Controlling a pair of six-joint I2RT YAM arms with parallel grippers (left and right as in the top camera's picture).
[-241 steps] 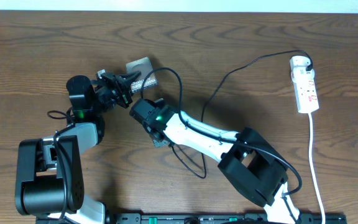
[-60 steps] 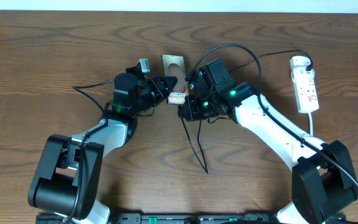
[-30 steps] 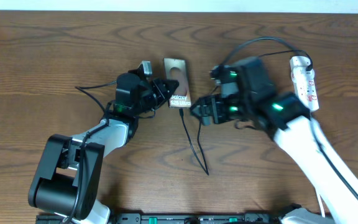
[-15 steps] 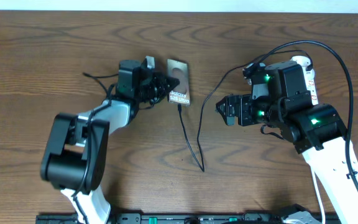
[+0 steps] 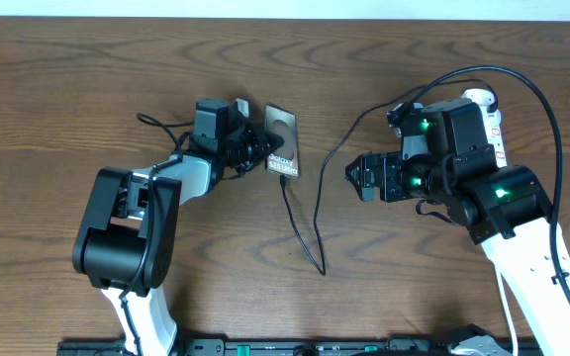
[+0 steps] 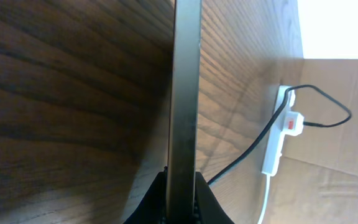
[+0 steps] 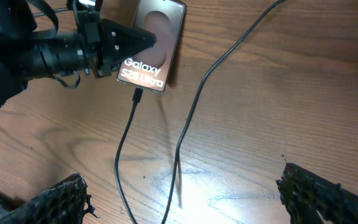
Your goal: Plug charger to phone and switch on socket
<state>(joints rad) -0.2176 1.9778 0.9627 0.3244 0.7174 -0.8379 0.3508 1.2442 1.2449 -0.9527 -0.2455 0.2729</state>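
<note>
One worry: left gripper (image 5: pixel 262 153) clamping phone (image 5: pixel 287 133) is risking unseating the seemingly plugged charger (image 7: pixel 137 96); right gripper (image 5: pixel 356 176) is gaping.

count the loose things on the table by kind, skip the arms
phone: 1
charger: 1
power strip: 1
total: 3
</note>
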